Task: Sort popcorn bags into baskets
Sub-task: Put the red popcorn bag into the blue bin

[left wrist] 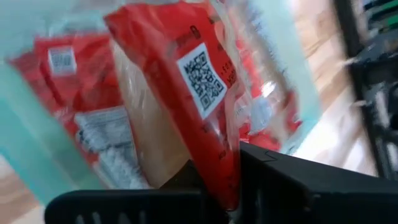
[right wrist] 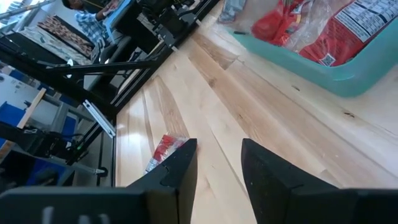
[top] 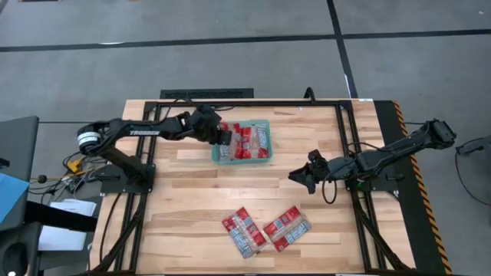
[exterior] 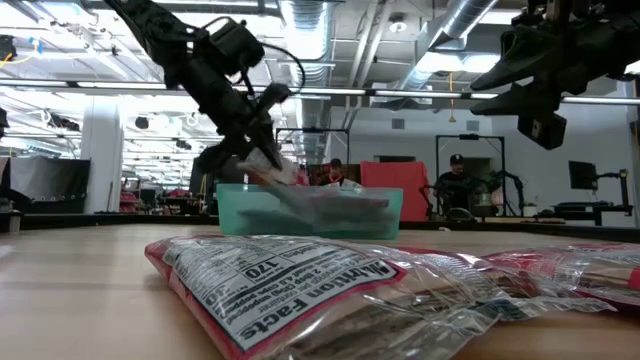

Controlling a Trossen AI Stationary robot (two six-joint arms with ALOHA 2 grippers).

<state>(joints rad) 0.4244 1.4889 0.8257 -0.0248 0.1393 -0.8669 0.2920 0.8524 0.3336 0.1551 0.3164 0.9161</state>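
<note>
Tilting popcorn bag [left wrist: 186,93], long axis steep

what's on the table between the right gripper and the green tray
Nothing: in the high view, only bare wood separates the right gripper, hanging open, from the green tray. The loose popcorn bags lie elsewhere, nearer the table's front.

Industrial lab: exposed ceiling ducts [exterior: 330,30], robot workstations.

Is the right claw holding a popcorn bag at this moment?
No: the right claw stands open and empty above bare wood, away from the shallow teal-green translucent plastic tray and the red popcorn packets.
</note>
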